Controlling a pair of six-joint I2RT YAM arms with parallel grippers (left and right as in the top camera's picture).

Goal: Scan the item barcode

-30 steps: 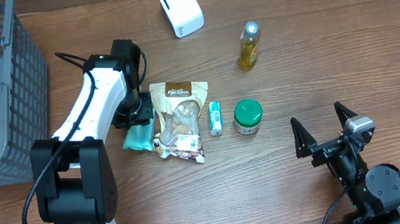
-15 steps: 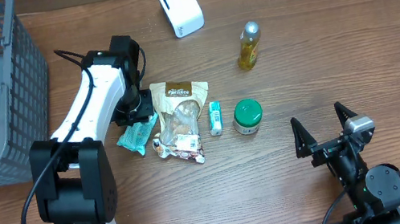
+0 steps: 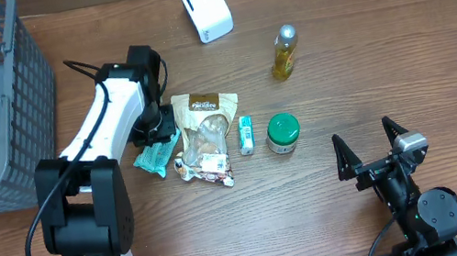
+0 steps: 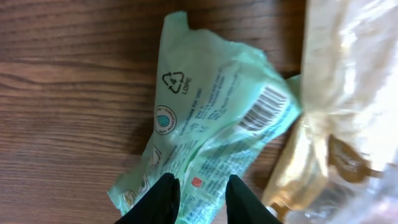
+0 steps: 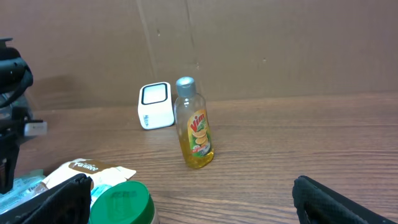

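**Item 1, green packet** (image 4: 211, 118): your task piece; it lies on the wooden bench (image 3: 438, 46), just left of the brown snack bag (image 3: 203, 132) and touching its edge; its barcode (image 4: 266, 107) faces up in the left wrist view, on the end nearest the bag.

**Item 2, left pincer** (image 4: 200, 182): you see its dark fingers (image 4: 163, 198) narrowly apart, above the packet's lower end; they do not pinch it.

**Item 3, right pincer** (image 3: 367, 147): released, spread wide, grasping nothing; it stands at the bench's near right, well apart from the goods.

**Item 4, white scanner** (image 3: 207, 9): at the far edge, well apart from the packet.

**Item 5, sundries**: yellow bottle (image 3: 284, 53), upright; green-lidded jar (image 3: 283, 133); small blue-and-white tube (image 3: 246, 134) between bag and jar; grey wire basket (image 3: 28, 68) at your far left.
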